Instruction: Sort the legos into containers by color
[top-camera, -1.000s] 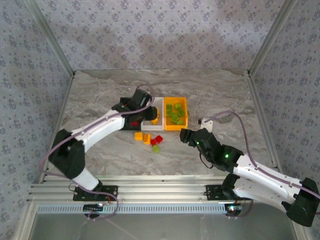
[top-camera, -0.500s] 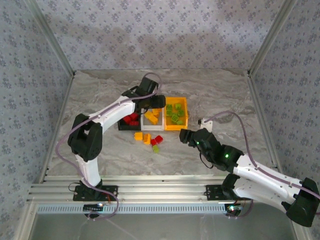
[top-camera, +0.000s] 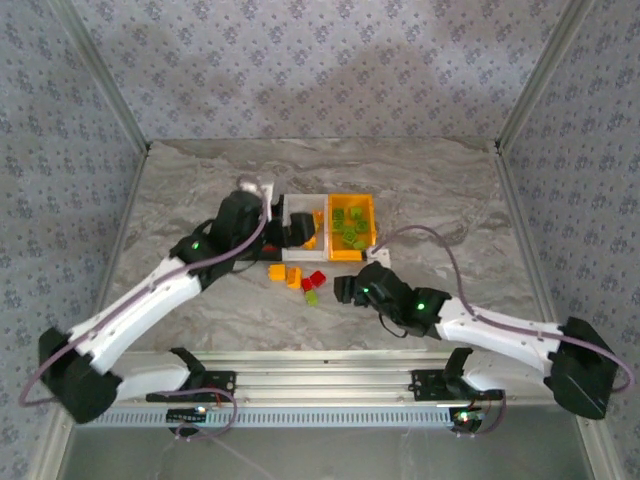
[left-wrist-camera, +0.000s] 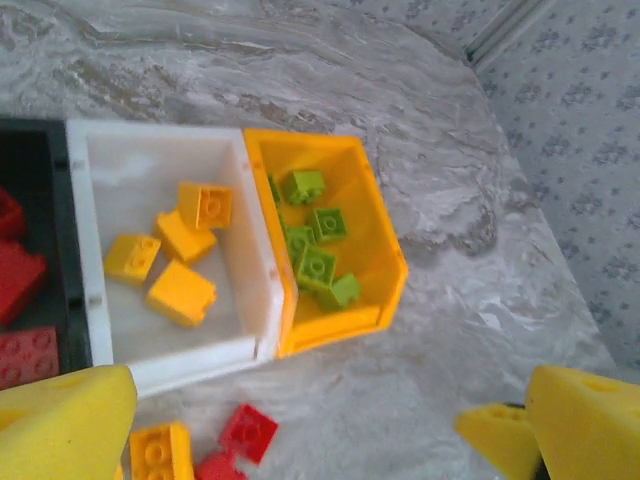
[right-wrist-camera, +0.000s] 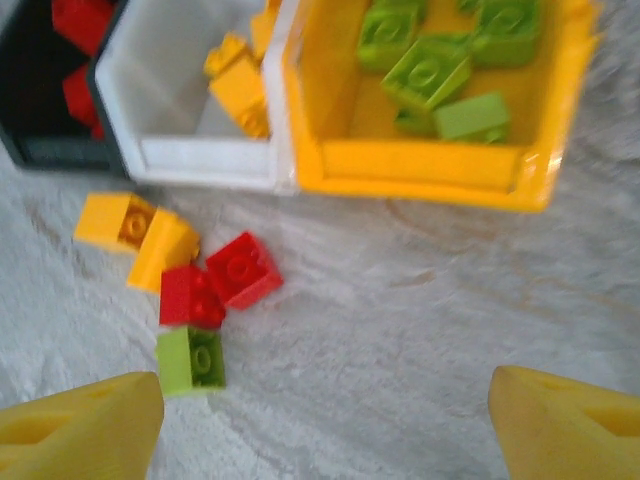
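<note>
- marble table (top-camera: 430, 190): patterned walls on three sides; the arm bases stand along its near edge.
- left arm (top-camera: 150, 300): reaches to the bins and, seen from above, covers most of the black one.
- three joined bins: the black bin (left-wrist-camera: 25, 160) is cut off at the left edge of the left wrist view, the white bin (left-wrist-camera: 150, 165) is in the middle, and the orange-yellow bin (left-wrist-camera: 385, 285) is on the right.
- left gripper (left-wrist-camera: 320, 440): yellow pads spread wide with nothing between them, high above the bins; the frame clips both pads.
- right gripper (right-wrist-camera: 325, 430): pads far apart and empty, over bare table near the loose bricks; this view is blurred.
- sorted legos: red bricks (left-wrist-camera: 15, 275) in the black bin, count unclear; four orange bricks (left-wrist-camera: 180, 292) in the white bin; green bricks (left-wrist-camera: 315, 265) overlapping in the orange-yellow bin.
- loose legos in front of the white bin: an orange pair (right-wrist-camera: 125, 220), a red pair (right-wrist-camera: 243, 268) touching each other, and one green brick (right-wrist-camera: 190, 360).
</note>
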